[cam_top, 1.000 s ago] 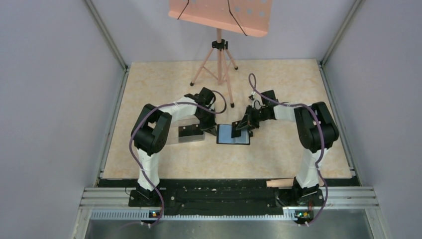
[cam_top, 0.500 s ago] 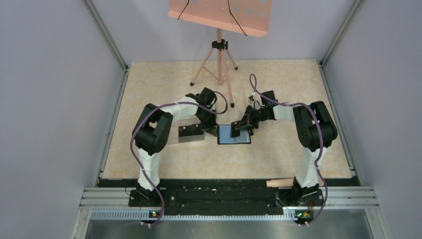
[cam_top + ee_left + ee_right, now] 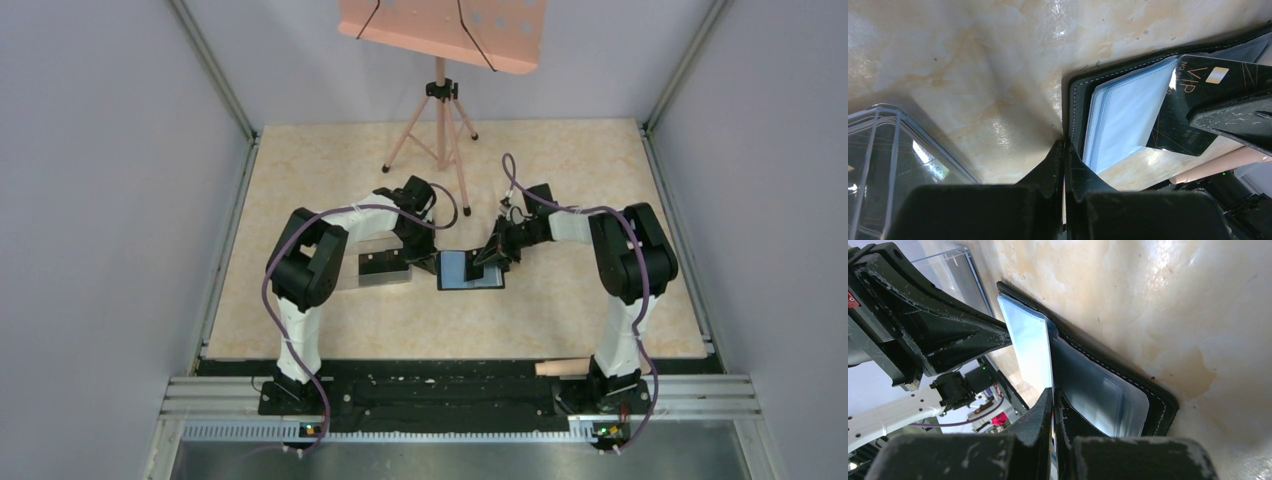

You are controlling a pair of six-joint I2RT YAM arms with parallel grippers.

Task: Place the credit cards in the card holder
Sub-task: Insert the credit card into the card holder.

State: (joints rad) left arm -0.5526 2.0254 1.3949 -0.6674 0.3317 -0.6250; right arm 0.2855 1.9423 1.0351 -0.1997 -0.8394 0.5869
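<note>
The card holder (image 3: 462, 272) lies open on the table, its bluish-grey pockets up. It also shows in the left wrist view (image 3: 1120, 117) and in the right wrist view (image 3: 1108, 385). My right gripper (image 3: 492, 254) is shut on a black credit card (image 3: 1205, 107) marked VIP. It holds the card tilted over the holder, one corner against the pockets. The card is edge-on between the right gripper's (image 3: 1053, 402) jaws. My left gripper (image 3: 425, 257) is shut, and in its wrist view the left gripper (image 3: 1064, 145) has its tips touching the holder's left edge.
A clear plastic box (image 3: 375, 268) with a black card (image 3: 384, 266) in it stands left of the holder; the box also shows in the left wrist view (image 3: 878, 150). A tripod (image 3: 440, 120) carrying a peach board stands at the back. A wooden stick (image 3: 565, 367) lies by the right base.
My right gripper has edged slightly down and toward the holder with the card. The left gripper has stayed at the holder's left edge.
</note>
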